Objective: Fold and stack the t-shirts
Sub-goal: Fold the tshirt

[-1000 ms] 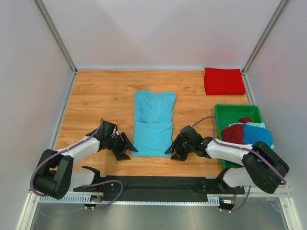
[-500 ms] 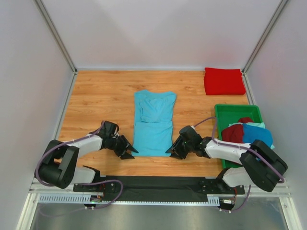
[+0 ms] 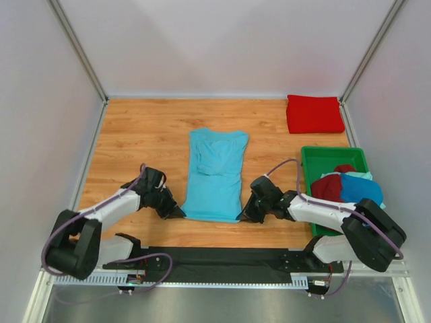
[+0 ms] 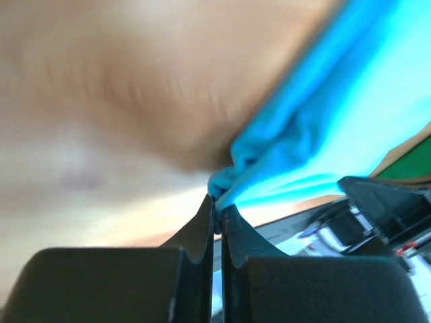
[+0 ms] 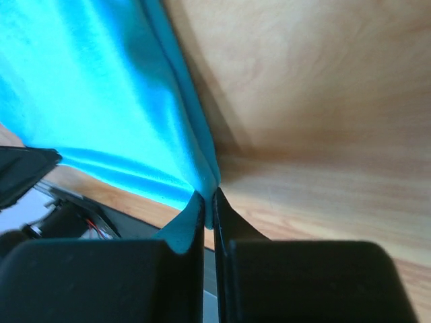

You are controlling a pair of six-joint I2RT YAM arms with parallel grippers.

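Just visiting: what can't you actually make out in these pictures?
- Top view: the right arm and the pile itself hide how many shirts lie in the green tray.
- Top view: the folded red shirt hides its own lower layers; one or several, unclear.
- Left wrist view: the table is blurred.
- Top view: the left gripper and right gripper cover the turquoise shirt's near corners.

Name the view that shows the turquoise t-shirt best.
Top external: the whole turquoise t-shirt lies in view. Left wrist shows only a blurred, bunched corner in the left gripper; right wrist only a hem corner in the right gripper.
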